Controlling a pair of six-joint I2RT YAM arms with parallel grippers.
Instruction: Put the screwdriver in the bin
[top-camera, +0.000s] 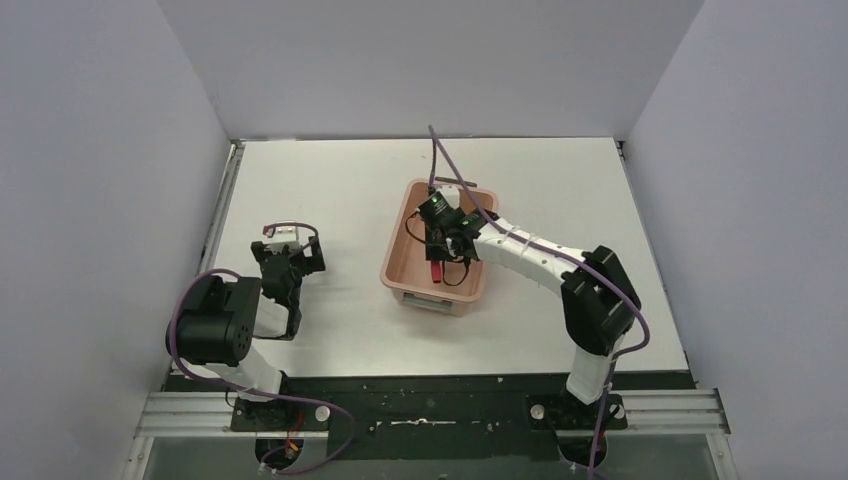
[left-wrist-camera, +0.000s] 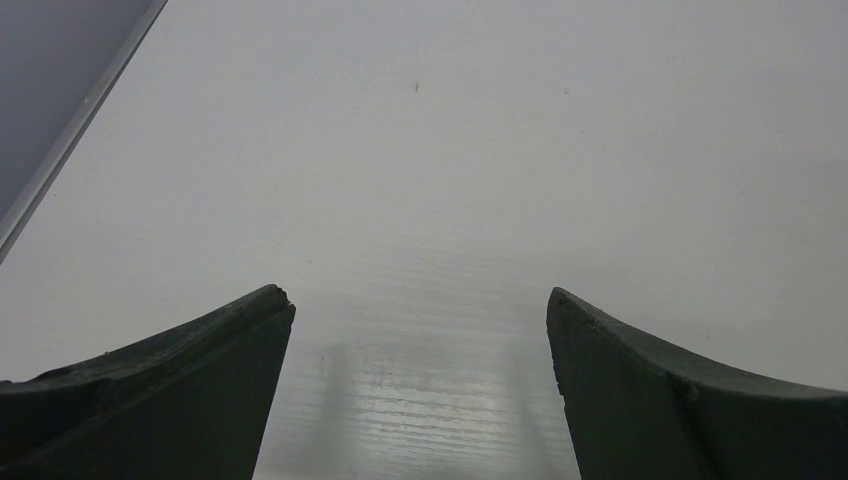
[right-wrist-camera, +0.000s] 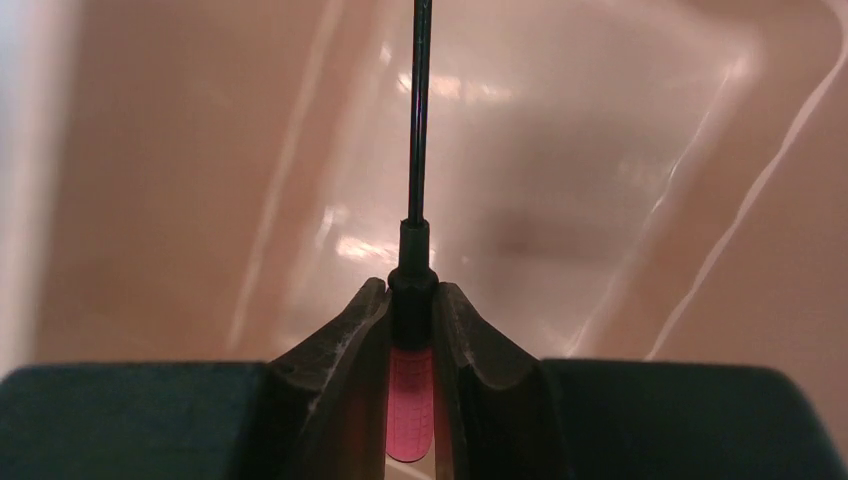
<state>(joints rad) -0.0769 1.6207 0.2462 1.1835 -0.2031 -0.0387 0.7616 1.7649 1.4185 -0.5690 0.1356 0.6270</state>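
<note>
Right arm pose: elbow raised at the near right, white forearm reaching left and away from the base, wrist over the bin (top-camera: 399, 284).
Right gripper (right-wrist-camera: 411, 296): pointed down into the bin, jaws drawn in tight on the screwdriver (right-wrist-camera: 417, 150), one finger on each side of it.
Grip point: fingertips press the black collar where handle meets shaft; the handle sticks out crosswise to the fingers, toward the near side of the bin.
Screwdriver look: short red handle with fine ribbing, black collar, thin straight black shaft.
Screwdriver place: shaft sticks straight out from the fingertips, crosswise to the gripper, toward the far side of the bin; tip is cut off by the edge of the wrist view, so contact with the floor cannot be told.
Bin look: salmon-pink tub, glossy inner walls with light streaks, rounded corners; it surrounds the right gripper on all sides in the wrist view.
Left arm pose: folded back near its base, well apart from the bin.
Left gripper (left-wrist-camera: 420, 302): jaws spread wide, nothing between them, bare white table (left-wrist-camera: 420, 150) directly beneath.
</note>
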